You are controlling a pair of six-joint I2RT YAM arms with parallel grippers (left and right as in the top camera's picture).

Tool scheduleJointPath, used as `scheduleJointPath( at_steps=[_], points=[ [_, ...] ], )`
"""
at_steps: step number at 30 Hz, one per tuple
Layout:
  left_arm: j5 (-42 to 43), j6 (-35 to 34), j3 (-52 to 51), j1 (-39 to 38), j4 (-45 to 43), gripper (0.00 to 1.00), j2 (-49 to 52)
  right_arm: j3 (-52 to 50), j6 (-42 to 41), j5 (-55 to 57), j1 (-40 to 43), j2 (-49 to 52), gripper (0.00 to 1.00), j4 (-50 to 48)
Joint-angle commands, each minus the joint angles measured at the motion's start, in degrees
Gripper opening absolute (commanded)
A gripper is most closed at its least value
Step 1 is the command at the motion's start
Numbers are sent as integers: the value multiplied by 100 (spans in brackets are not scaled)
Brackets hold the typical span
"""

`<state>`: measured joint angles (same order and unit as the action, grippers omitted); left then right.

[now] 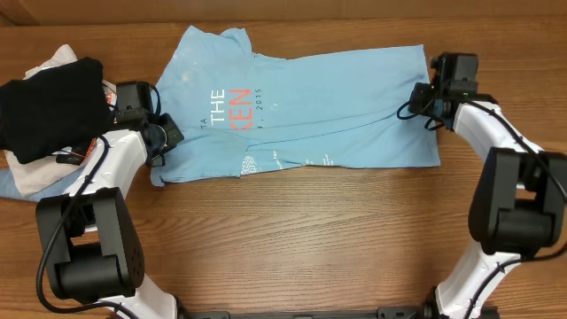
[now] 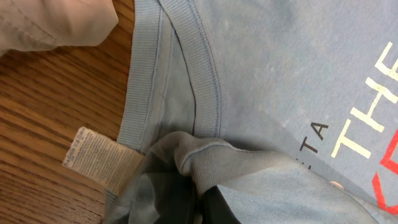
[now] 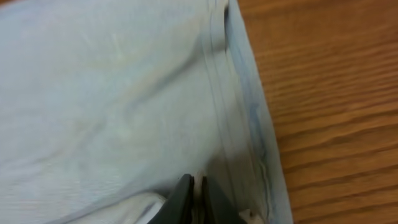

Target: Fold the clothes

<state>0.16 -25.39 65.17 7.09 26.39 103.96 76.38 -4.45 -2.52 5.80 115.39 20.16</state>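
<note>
Brown wood-grain worktop (image 1: 292, 239) carries a light sky-blue cotton T-shirt (image 1: 337, 106), spread flat toward the far edge. Its long axis runs left to right, with the ribbed collar (image 2: 205, 68) to the left and the hem to the right. The right tool (image 1: 423, 99), fingers pressed together, pinches the hem edge. The left tool (image 1: 164, 135) sits in bunched cloth by the collar; its grip cannot be told. A black folded garment (image 1: 49, 102) lies far left.

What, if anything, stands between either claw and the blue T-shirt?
Nothing visible does. The left claw grips bunched fabric of the T-shirt beside its collar; the right claw pinches it near the hem. The black garment lies apart.
</note>
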Motion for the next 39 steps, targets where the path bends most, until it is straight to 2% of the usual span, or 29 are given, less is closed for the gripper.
scheduleJointPath(
  at_steps=[1,9,20,31,39],
  points=[
    [-79,-57,-20,-37,-48,4,81,7,20,46,-7,63,9,-81],
    [-79,-55,-20,-39,-39,4,81,24,22,52,-7,4,6,-149],
    [-79,-55,-20,-37,-24,4,81,24,-20,120,-4,-1078,4,-118],
    [-81,-35,-20,-37,31,4,81,22,-24,289,-4,-1130,4,1121],
    [-79,-37,-20,-37,35,4,81,17,-22,289,-4,-1115,5,887]
  ],
)
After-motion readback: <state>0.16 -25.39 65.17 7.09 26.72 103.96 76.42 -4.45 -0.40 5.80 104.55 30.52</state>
